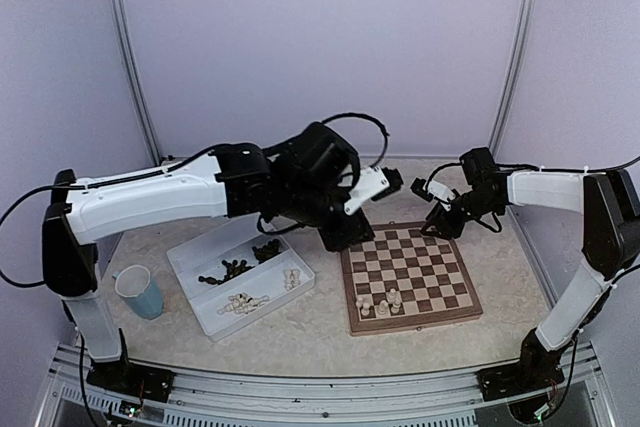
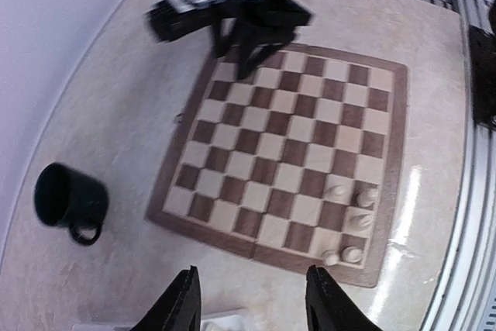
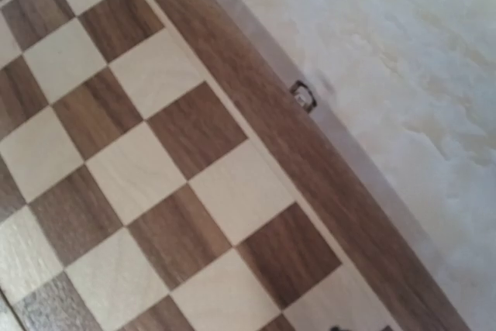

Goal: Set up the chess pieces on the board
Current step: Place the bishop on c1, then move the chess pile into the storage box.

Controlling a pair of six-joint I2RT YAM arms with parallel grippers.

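The board [image 1: 420, 267] lies right of centre, with several cream chess pieces [image 1: 381, 302] standing in its near left corner. My left gripper [image 1: 338, 237] hangs at the board's far left corner. In the left wrist view the left gripper [image 2: 251, 269] is open and empty over the bare table beside the board [image 2: 271, 137], and the cream pieces [image 2: 353, 218] sit on the corner squares. My right gripper [image 1: 437, 227] hovers low over the far right corner. In the left wrist view the right gripper [image 2: 236, 48] shows its fingers apart. The right wrist view shows only bare squares of the board [image 3: 155, 153].
A white divided tray [image 1: 205, 322] left of the board holds dark pieces [image 1: 238, 269] and cream pieces [image 1: 245, 302]. A light blue cup [image 1: 140, 292] stands left of the tray. A dark mug [image 2: 70, 203] sits on the table beyond the board. A small latch [image 3: 303, 96] sits on the board's edge.
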